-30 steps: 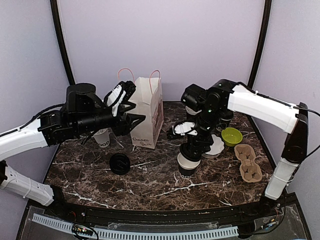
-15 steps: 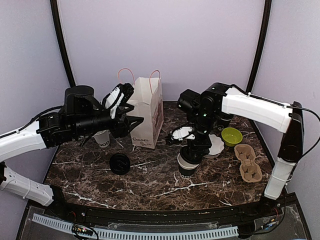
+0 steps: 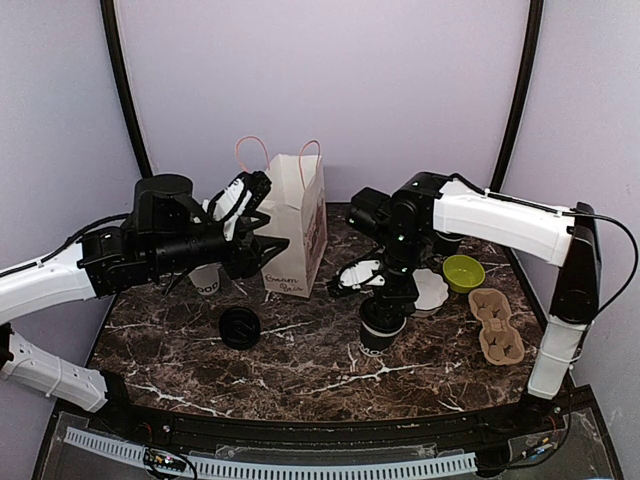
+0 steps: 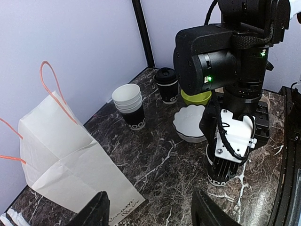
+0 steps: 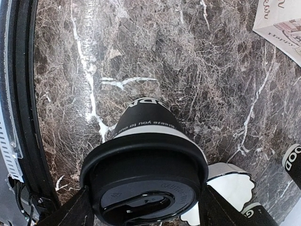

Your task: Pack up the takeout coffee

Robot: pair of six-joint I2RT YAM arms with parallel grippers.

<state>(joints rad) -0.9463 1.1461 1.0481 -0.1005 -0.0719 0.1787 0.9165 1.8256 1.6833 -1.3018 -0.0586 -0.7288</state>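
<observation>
A takeout coffee [image 3: 382,330] [image 5: 146,155], a black cup with white lettering and a black lid, stands on the marble table. My right gripper [image 3: 386,300] [image 5: 146,200] comes down over it, one finger against each side of the lid, its jaws opening. A second lidded black cup [image 4: 167,84] stands at the back of the table. My left gripper [image 3: 265,236] [image 4: 150,209] hovers open and empty beside the white paper bag [image 3: 295,225] [image 4: 61,160], which stands upright with pink handles.
A loose black lid [image 3: 240,327] lies front left. A stack of lidless cups [image 4: 129,106], a white scalloped dish [image 3: 432,290], a green bowl [image 3: 463,272] and a cardboard cup carrier [image 3: 497,325] sit to the right. A white cup [image 3: 205,278] stands behind my left arm.
My right arm has come down a little over the cup, which stays in place on the table. The left arm has hardly moved.
</observation>
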